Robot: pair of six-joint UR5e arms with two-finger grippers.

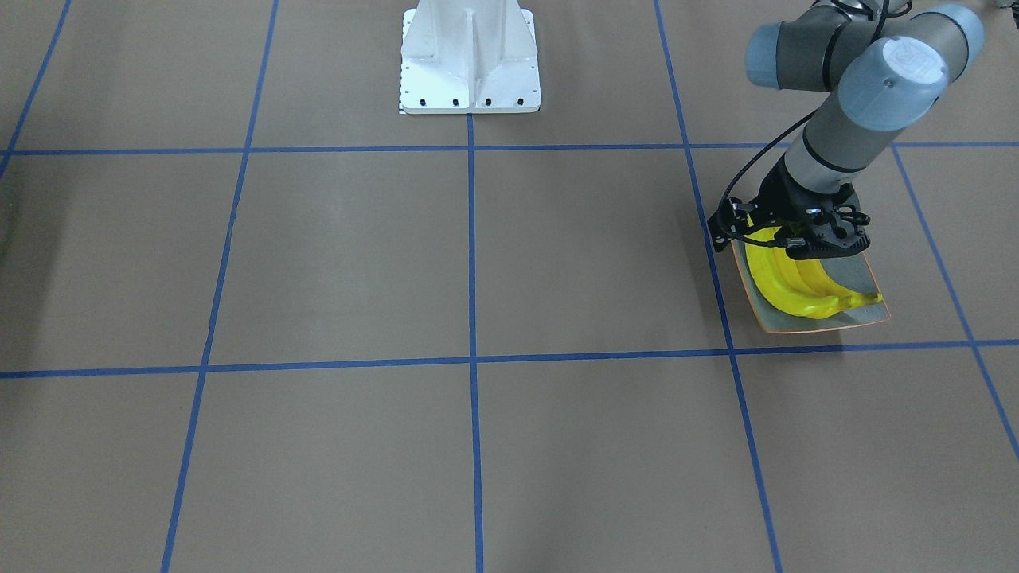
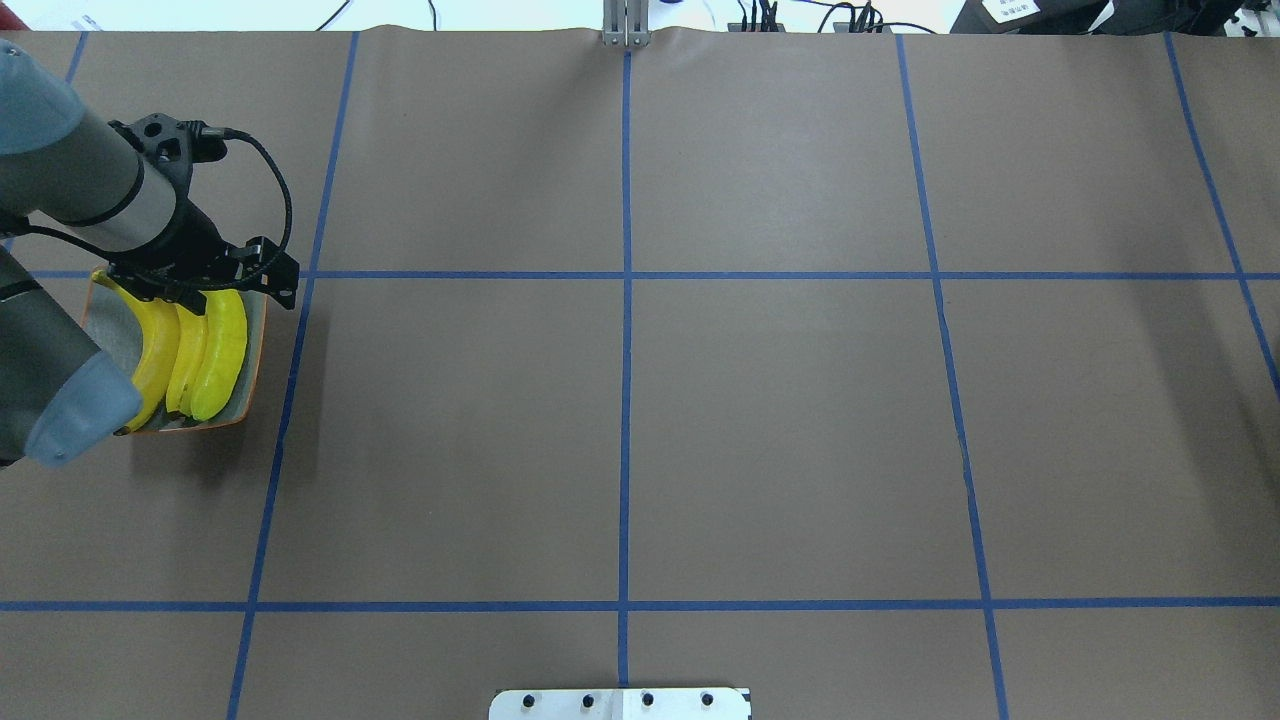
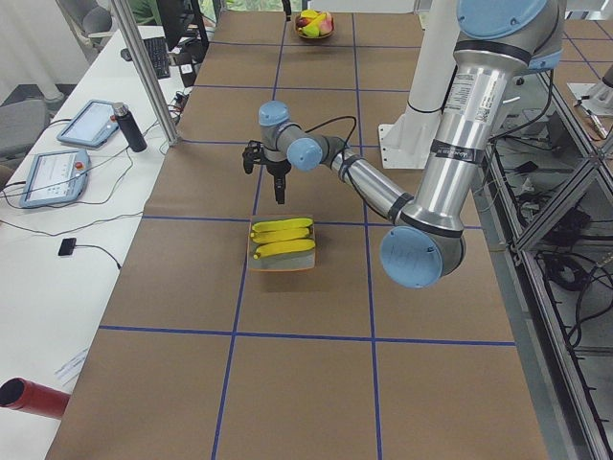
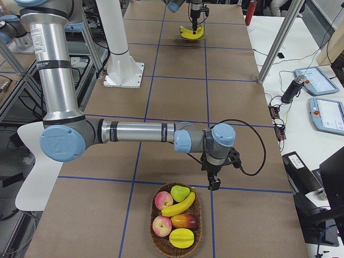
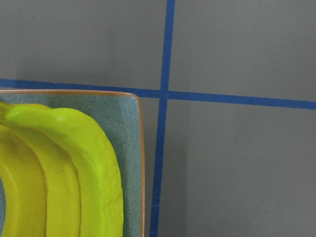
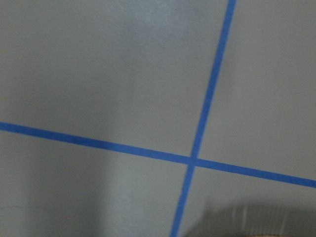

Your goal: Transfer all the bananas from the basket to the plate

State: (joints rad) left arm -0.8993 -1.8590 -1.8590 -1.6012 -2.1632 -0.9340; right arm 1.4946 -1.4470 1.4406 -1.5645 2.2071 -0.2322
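Three bananas [image 2: 215,350] lie side by side on the plate [image 5: 123,123], curved, glossy, bright yellow and touching each other, with their stem ends bunched at one edge. The plate is squarish and shallow, speckled grey-green glaze with a thin orange rim, and sits near the table's left end just inside a blue tape crossing. The left gripper [image 3: 279,196] hangs above the plate's rim, pointing down, holding nothing visible; its fingers are wide apart. One banana [image 4: 179,204] lies in the basket [image 4: 155,242], an oval brown wicker weave at the table's right end, resting across other fruit [image 4: 162,226]: red-yellow apples and a green pear among it. The right gripper [image 4: 214,185] hovers just beside the basket's rim, over the table; finger state cannot be told. The table [image 2: 780,430] is matte brown paper gridded with blue tape.
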